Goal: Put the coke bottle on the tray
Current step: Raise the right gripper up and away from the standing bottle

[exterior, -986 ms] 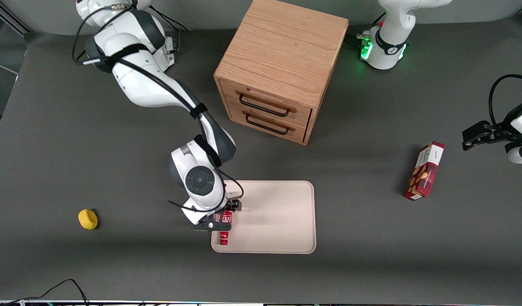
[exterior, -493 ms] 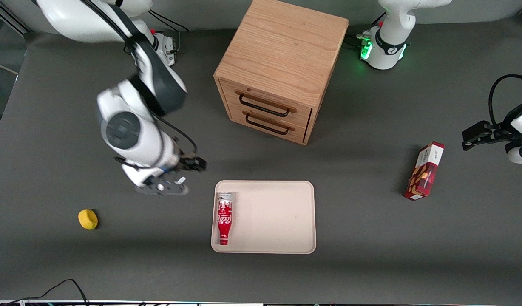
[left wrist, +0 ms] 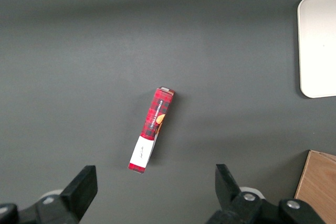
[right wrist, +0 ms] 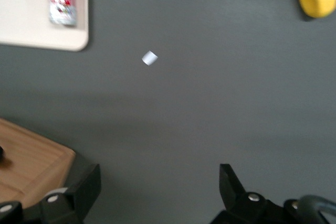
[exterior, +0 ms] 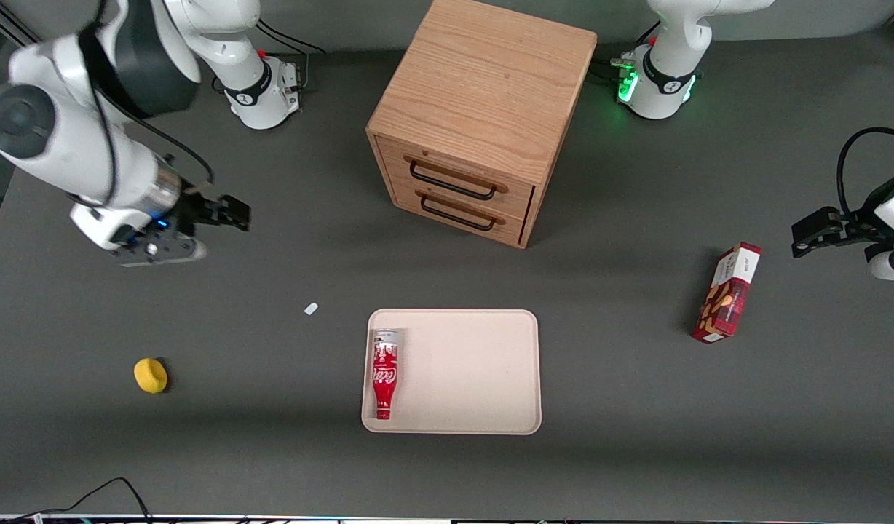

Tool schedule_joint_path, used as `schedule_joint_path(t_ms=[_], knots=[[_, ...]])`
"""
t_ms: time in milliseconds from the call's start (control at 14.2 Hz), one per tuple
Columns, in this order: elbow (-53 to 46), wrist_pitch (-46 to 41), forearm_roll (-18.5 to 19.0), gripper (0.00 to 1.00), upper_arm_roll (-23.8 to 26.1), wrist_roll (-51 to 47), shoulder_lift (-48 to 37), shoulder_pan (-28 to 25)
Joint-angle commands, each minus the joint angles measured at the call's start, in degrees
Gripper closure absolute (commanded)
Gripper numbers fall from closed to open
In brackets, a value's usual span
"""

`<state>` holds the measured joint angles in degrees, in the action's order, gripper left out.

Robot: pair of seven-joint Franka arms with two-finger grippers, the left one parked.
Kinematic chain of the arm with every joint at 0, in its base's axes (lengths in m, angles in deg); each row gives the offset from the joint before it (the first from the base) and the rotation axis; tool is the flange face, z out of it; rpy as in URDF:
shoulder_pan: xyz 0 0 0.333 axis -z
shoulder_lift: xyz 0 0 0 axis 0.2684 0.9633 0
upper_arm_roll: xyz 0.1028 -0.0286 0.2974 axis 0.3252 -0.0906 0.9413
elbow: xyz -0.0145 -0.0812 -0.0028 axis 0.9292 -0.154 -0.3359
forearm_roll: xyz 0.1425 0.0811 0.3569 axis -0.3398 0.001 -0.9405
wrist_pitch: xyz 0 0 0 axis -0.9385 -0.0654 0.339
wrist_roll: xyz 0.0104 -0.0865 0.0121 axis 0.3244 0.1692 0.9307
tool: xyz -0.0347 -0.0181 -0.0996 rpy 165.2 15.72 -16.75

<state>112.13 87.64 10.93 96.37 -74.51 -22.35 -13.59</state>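
The tool (exterior: 221,218) hung with its fingers spread wide and empty, high over the bench (exterior: 272,451) toward the working arm's end, well apart from the tray (exterior: 476,378). The coke bottle (exterior: 384,373) lay flat in the tray along one short rim, cap toward the front camera.

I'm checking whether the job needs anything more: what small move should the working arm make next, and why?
Probably none beyond settling to rest. The coke bottle lies on its side inside the tray, along the rim toward the working arm's end, with nothing holding it. The pincer is open, empty, raised above bare table well clear of the tray. A small white scrap lies on the table near the tray.
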Motion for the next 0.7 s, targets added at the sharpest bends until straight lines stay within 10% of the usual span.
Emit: schedule_joint_path(t_ms=[0, 634], knots=[[4.3, -2.9, -1.6, 0.0, -10.9, 11.0, -7.4, -5.4], [-1.3, -3.1, 0.3, 0.0, -16.2, 3.3, -5.1, -13.9]])
